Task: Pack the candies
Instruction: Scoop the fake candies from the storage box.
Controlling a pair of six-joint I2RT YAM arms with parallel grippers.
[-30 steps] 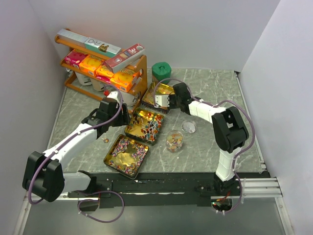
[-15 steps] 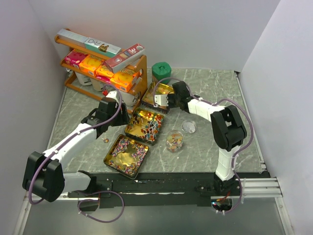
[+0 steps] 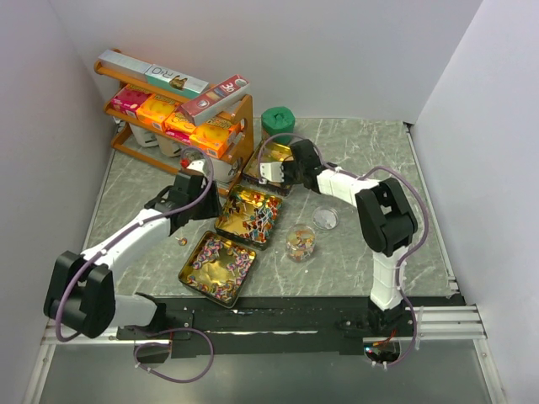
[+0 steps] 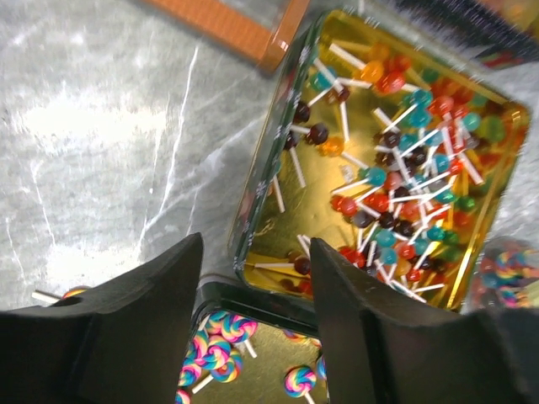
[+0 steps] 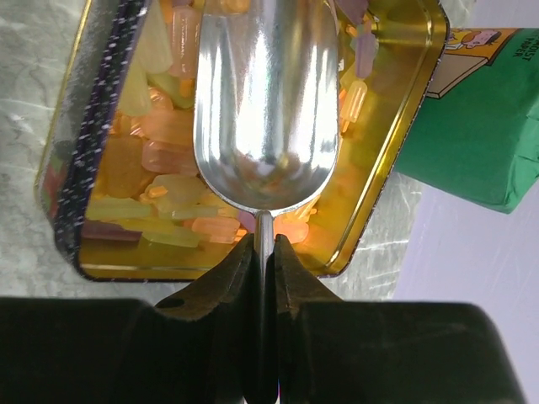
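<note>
**A:** What is the overhead camera showing?

**B:** Three open gold tins are lying in a slanting row on the marble worktop (image 3: 143,194), each holding candies (image 3: 253,217). The far tin (image 3: 278,153) is sitting beside the orange rack (image 3: 242,126) of boxes and a green container (image 3: 276,122). The middle tin (image 3: 226,209) and the near tin (image 3: 190,255) are lying closer to the arms. A glass jar (image 3: 300,244) with some candies inside is standing right of the middle tin, and a clear lid (image 3: 325,218) is lying just beyond it. One stray candy (image 3: 181,241) is lying on the worktop left of the near tin.

**A:** And the arms?

**B:** The left fingers (image 3: 202,181) are hovering at the middle tin's left side. The right fingers (image 3: 288,171) are reaching over the far tin with a metal scoop (image 3: 271,168).

**A:** The left wrist camera?

**B:** Those fingers are standing apart with nothing between them, above the spot where the middle tin of red, blue and dark lollipops is meeting the near tin of rainbow swirls.

**A:** The right wrist?

**B:** Those fingers are pinching tight on the scoop's thin handle. The scoop bowl (image 5: 265,109) is hanging over the orange and yellow candies in the far tin.
</note>
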